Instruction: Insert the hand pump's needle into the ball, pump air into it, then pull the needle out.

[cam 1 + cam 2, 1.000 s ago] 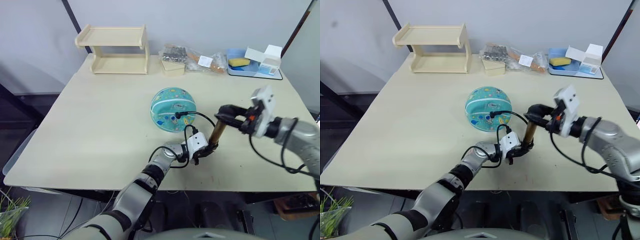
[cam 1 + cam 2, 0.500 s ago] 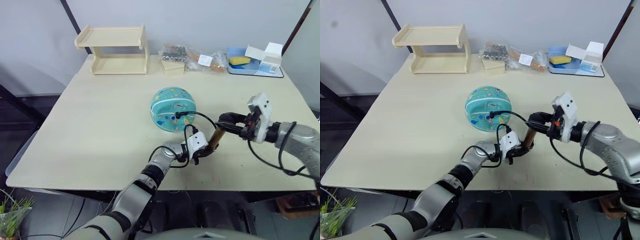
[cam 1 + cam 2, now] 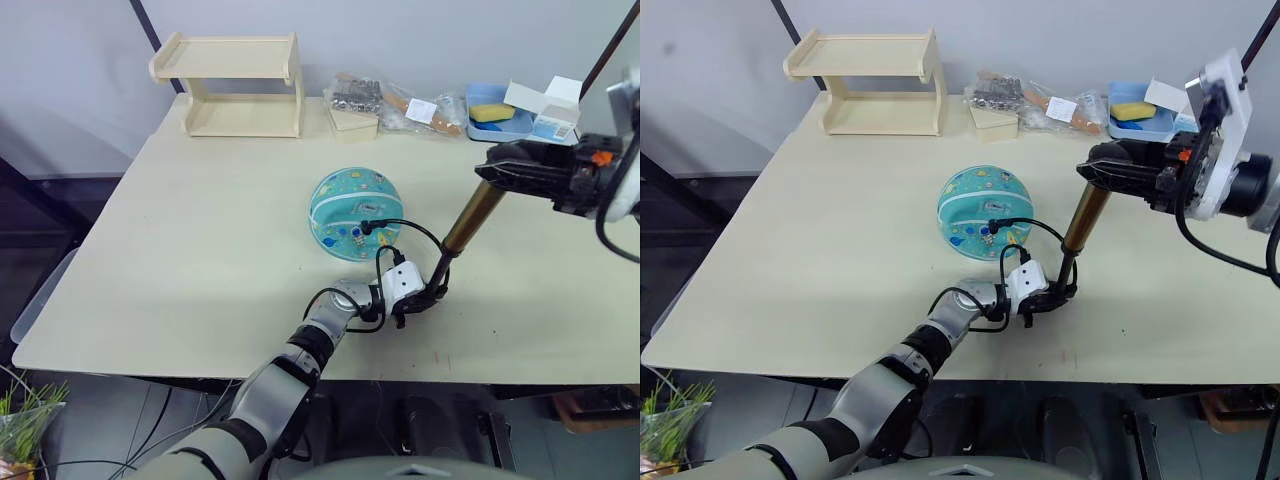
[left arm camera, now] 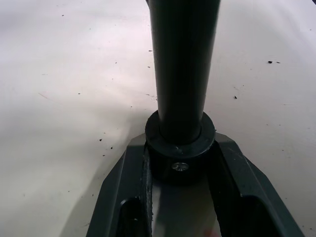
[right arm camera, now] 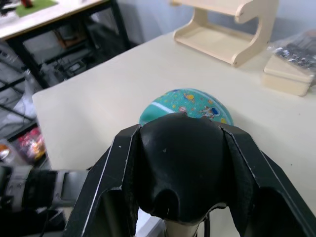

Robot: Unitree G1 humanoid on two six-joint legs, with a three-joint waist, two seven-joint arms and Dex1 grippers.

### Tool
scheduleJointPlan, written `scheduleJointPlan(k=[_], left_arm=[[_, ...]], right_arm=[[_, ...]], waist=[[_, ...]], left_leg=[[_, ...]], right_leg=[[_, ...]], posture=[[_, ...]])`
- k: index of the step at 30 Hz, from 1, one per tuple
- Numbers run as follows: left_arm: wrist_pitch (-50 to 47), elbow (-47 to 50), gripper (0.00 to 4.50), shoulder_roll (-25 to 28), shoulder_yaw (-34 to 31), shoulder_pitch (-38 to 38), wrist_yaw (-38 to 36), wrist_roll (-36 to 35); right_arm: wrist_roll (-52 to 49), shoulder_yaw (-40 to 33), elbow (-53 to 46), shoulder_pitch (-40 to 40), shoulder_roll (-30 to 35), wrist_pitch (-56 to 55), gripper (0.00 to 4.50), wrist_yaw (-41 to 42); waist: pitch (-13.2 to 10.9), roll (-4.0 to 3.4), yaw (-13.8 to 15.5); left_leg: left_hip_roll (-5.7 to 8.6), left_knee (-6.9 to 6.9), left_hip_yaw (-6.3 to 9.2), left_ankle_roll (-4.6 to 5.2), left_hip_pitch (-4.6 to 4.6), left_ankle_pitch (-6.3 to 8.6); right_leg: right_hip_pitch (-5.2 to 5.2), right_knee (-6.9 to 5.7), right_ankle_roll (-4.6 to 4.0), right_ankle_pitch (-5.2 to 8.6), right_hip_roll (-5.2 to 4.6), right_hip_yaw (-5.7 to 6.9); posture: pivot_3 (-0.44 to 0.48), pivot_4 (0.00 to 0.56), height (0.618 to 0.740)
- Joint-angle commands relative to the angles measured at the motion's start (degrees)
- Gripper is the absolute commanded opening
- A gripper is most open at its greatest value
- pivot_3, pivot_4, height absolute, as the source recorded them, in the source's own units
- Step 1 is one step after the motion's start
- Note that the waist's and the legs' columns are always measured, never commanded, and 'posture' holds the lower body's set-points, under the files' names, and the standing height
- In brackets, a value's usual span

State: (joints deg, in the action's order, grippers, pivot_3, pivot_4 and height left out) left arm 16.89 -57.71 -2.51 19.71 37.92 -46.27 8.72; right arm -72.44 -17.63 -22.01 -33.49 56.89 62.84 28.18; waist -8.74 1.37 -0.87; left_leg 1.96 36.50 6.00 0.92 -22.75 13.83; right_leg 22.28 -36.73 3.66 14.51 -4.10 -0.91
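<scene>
The teal ball (image 3: pixel 354 205) rests mid-table. Standing tilted to its right is the hand pump (image 3: pixel 468 222), its gold cylinder lifted high off a thin black rod. My left gripper (image 3: pixel 427 298) is shut on the pump's black base cap (image 4: pixel 180 150) down on the table. My right gripper (image 3: pixel 492 168) is shut on the black handle (image 5: pixel 181 170) at the top. A black hose (image 3: pixel 412 232) loops from the base to the ball's front. The needle is hidden where the hose tip (image 3: pixel 366 226) meets the ball.
At the table's back edge stand a wooden shelf (image 3: pixel 230 85), a small wooden box (image 3: pixel 352 121), plastic bags of small parts (image 3: pixel 400 102), and a blue tray (image 3: pixel 500 124) holding a sponge and a white box. Bare tabletop lies left of the ball.
My right gripper first pushed the handle down, then pulled it far up and back, so the pump now stands drawn out long. The left gripper held the base still. The camera shifted slightly.
</scene>
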Motion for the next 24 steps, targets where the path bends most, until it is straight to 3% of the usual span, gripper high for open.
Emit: scheduleJointPlan(k=[1, 6, 9, 12, 18, 24], left_arm=[[-2.9, -5.5, 1.04, 1.2, 1.7, -3.6, -0.6, 2.5], [-2.7, -5.0, 1.04, 1.3, 1.7, -4.3, -0.3, 2.4], [-2.8, -4.2, 1.04, 1.4, 1.7, -5.1, 0.1, 2.2], [-3.0, -3.7, 1.04, 1.6, 1.6, -5.4, 0.2, 2.2], [-3.2, -3.7, 1.04, 1.7, 1.5, -5.1, 0.1, 2.4], [-3.1, -4.3, 1.04, 1.4, 1.5, -4.6, 0.1, 2.6]], right_arm=[[10.6, 7.5, -0.6, 7.0, -3.6, -6.3, 1.67, 3.4], [24.7, 18.1, 4.6, 14.5, -7.9, -15.3, 1.67, 8.6], [33.4, 25.7, 13.8, 18.4, -14.6, -22.8, 1.67, 10.5], [39.0, 28.6, 18.8, 19.9, -19.0, -27.5, 1.67, 11.9], [37.7, 22.5, 13.8, 17.9, -19.5, -27.3, 1.67, 12.6], [26.0, 10.1, 1.0, 10.8, -15.2, -19.1, 1.67, 11.1]], waist=[[0.2, 0.24, -0.2], [0.5, 0.57, -0.7], [1.2, 1.02, -1.2], [1.8, 1.20, -1.5], [1.9, 1.05, -1.5], [1.3, 0.11, -1.1]], left_leg=[[0.00, 0.01, -0.08, 0.00, 0.07, 0.00], [-0.15, -0.07, -0.19, 0.05, 0.92, 0.06], [-0.27, -0.10, -0.15, 0.04, 1.06, 0.07], [-0.45, -0.13, -0.13, -0.10, 1.21, 0.15], [-0.57, -0.13, -0.15, -0.16, 1.43, 0.19], [-0.42, -0.01, -0.15, -0.16, 0.95, 0.18]], right_leg=[[-0.02, 0.00, 0.03, -0.01, 0.00, -0.07], [-0.75, 0.01, 0.38, 0.22, 0.08, -0.14], [-0.84, 0.00, 0.37, 0.23, 0.20, -0.12], [-0.92, 0.01, 0.37, 0.23, 0.40, -0.15], [-1.00, -0.02, 0.36, 0.22, 0.54, -0.22], [-0.71, -0.03, 0.35, 0.20, 0.40, -0.24]], posture=[[0.000, 0.150, 0.740], [0.000, 0.150, 0.740], [0.000, 0.150, 0.740], [0.000, 0.150, 0.740], [0.000, 0.150, 0.740], [0.000, 0.150, 0.740]])
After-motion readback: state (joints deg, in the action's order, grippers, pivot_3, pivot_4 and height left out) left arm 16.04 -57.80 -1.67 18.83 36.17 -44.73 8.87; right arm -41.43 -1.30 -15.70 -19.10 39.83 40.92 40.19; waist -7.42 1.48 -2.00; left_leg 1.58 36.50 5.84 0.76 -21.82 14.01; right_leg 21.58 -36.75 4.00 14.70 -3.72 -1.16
